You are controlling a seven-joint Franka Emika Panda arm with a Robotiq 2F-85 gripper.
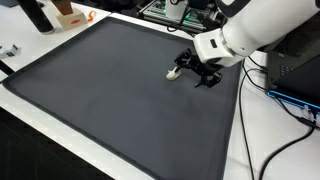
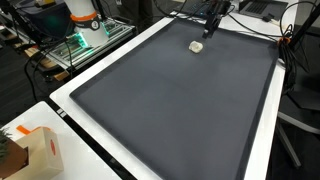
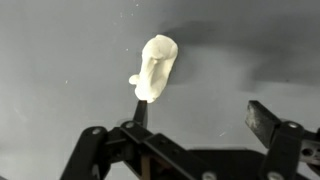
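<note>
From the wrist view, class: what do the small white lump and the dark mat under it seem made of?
The small white lump: cream-white, smooth, faintly glossy, with soft rounded folds; possibly moulded plastic, wax or putty, hard to tell. The dark mat: charcoal grey, matte, no glare or visible weave; probably rubber or foam sheet.

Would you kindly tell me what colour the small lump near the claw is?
The lump is creamy white, clearest in the wrist view.
</note>
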